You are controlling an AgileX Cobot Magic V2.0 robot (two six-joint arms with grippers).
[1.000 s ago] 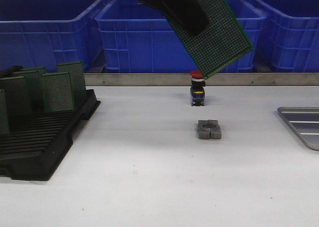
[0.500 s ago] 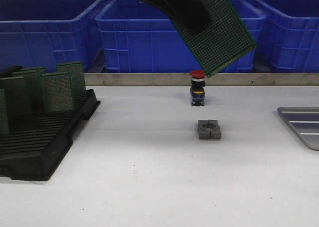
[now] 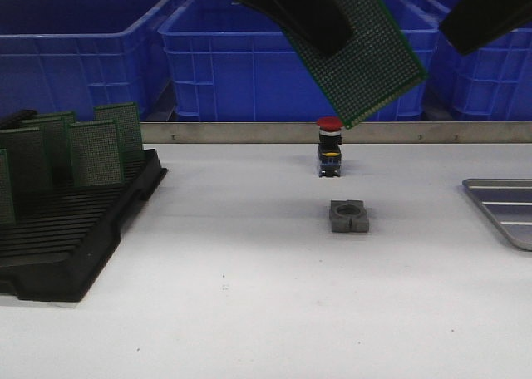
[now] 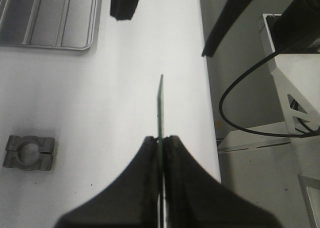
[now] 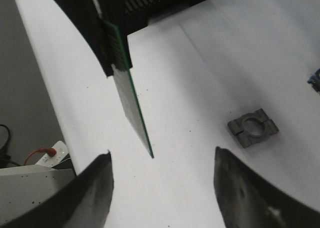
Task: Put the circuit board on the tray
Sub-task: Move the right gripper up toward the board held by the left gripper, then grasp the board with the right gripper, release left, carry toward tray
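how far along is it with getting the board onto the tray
Done: one circuit board is out of the black rack and held high, clamped in the left gripper. In hand: the right gripper is open and closing on the board's free edge, likely for a handover. Left: carrying it to the tray, which holds no board in the visible part.
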